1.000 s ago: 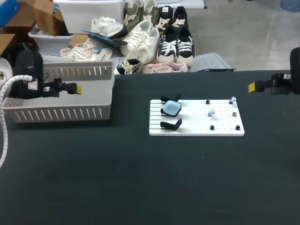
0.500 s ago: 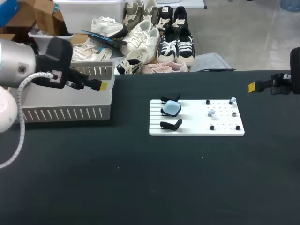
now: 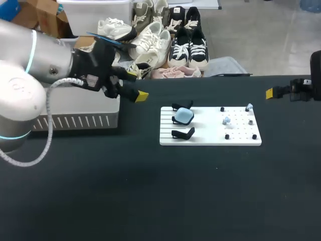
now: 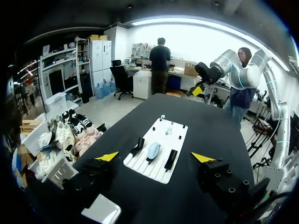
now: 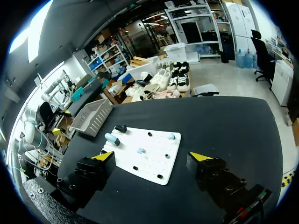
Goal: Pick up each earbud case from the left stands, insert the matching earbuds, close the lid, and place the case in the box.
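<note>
One black bench (image 3: 150, 201) carries it all. The left arm (image 3: 30, 75), silver with a black wrist, comes in over the far-left corner and crosses above the box (image 3: 75, 120), a white slatted basket that sits along the bench's far edge on the left. Toward the bench's right half, nearer the far edge than the near one, lies a white board (image 3: 210, 138), grooved on its left part and drilled with holes on its right. The left gripper (image 3: 136, 85) hangs in the air just past the box's right end, between box and board, and the left wrist view shows its claw (image 4: 155, 157) spread wide, aimed at the board ahead. The right gripper (image 3: 273, 93) is near the bench's right edge, well apart from the board, its claw (image 5: 151, 156) likewise spread wide. A light blue earbud case (image 3: 183, 116), lid shut, rests on the middle of three black stands on the board's left part; the far stand (image 3: 181, 105) and near stand (image 3: 183, 133) flank it. Two pale blue earbuds sit on the drilled part, one (image 3: 226, 120) near its middle, the other (image 3: 249, 107) at the board's far-right corner, among small dark pegs (image 3: 226, 136).
</note>
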You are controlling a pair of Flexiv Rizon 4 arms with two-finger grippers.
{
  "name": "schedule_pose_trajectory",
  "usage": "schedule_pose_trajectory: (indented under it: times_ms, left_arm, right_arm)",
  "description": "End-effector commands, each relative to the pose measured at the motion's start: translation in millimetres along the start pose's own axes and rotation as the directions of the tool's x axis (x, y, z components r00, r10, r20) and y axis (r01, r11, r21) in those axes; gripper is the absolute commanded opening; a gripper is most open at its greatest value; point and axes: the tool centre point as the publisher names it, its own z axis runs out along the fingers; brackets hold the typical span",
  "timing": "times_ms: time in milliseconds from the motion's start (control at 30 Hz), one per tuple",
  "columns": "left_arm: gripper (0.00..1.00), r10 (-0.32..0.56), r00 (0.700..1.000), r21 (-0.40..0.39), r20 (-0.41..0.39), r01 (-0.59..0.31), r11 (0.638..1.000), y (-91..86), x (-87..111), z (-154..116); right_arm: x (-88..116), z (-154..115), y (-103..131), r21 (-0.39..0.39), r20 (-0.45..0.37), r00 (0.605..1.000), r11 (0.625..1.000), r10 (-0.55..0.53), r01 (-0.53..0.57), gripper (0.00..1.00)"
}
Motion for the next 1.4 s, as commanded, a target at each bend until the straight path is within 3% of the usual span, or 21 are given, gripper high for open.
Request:
schedule_pose_trajectory:
  times_ms: [33,300,633,833,1167,1400]
  left_arm:
    - [1.00,0.049,0.999,0.198,-0.006,-0.047,0.979,2.8,-5.7,24.8]
    - [1.00,0.086,0.996,0.289,0.015,-0.086,0.954,-7.1,2.9,53.8]
    - [1.00,0.164,0.986,0.273,0.004,-0.159,0.949,-27.5,12.3,83.4]
    - [1.00,0.230,0.973,0.208,-0.023,-0.220,0.953,-34.4,19.7,96.1]
    - [1.00,0.229,0.973,0.170,-0.009,-0.224,0.960,-26.4,29.6,109.7]
    - [1.00,0.184,0.983,0.133,-0.005,-0.182,0.974,-7.6,43.1,118.2]
  right_arm:
    - [-0.5,0.4,-1.0,-0.004,-0.002,1.000,1.000,-0.001,0.001,1.00]
    - [-0.5,0.4,-1.0,-0.004,-0.002,1.000,1.000,-0.001,0.001,1.00]
    - [-0.5,0.4,-1.0,-0.004,-0.002,1.000,1.000,-0.001,0.001,1.00]
    - [-0.5,0.4,-1.0,-0.004,-0.002,1.000,1.000,-0.001,0.001,1.00]
    - [-0.5,0.4,-1.0,-0.004,-0.002,1.000,1.000,-0.001,0.001,1.00]
    - [-0.5,0.4,-1.0,-0.004,-0.002,1.000,1.000,-0.001,0.001,1.00]
